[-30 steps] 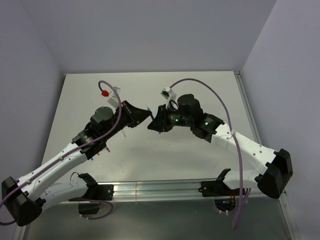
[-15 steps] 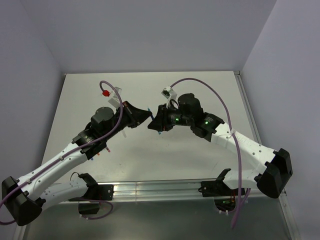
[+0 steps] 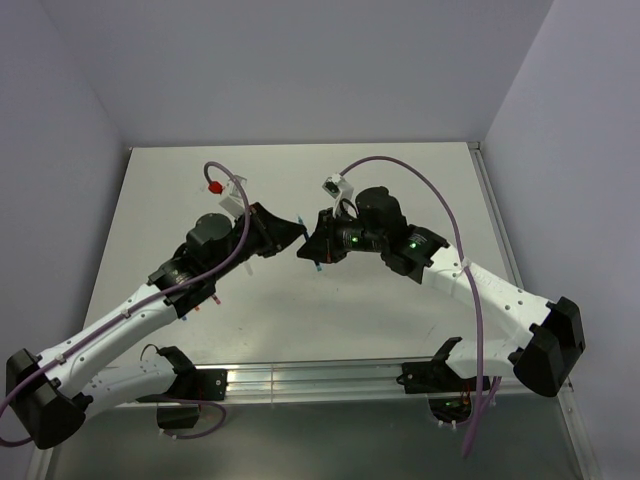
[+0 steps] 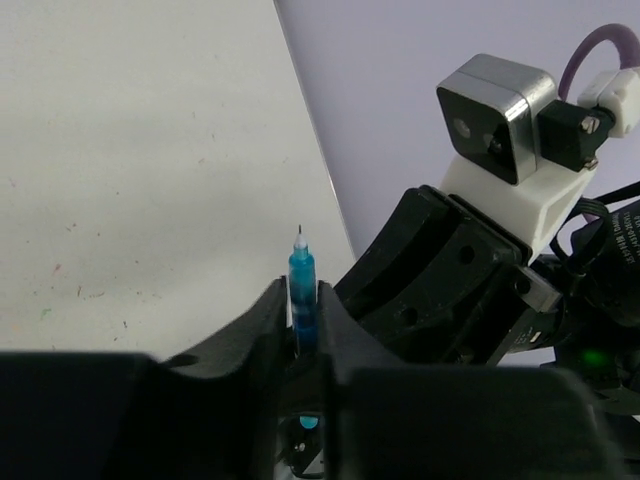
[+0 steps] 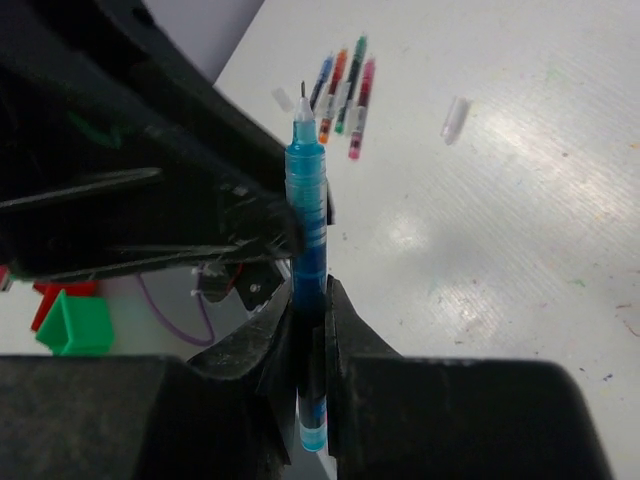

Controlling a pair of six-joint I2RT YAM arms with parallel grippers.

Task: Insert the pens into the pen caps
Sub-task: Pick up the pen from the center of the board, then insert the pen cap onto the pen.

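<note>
My right gripper (image 5: 308, 300) is pressed tight on the blue pen (image 5: 303, 190), held above the table (image 5: 500, 220). My left gripper (image 4: 303, 300) flanks the pen too, but I cannot tell if it pinches. 4 more pens (image 5: 342, 90) lie in a row on the table.

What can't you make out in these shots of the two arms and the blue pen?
- Left wrist view: whether the left end effector grips the blue pen or just flanks it; its fingers cover the barrel.
- Top view: the pen, tiny and hidden where the right end effector meets the left.
- Right wrist view: the loose pens on the table, too small to tell whether capped.
</note>
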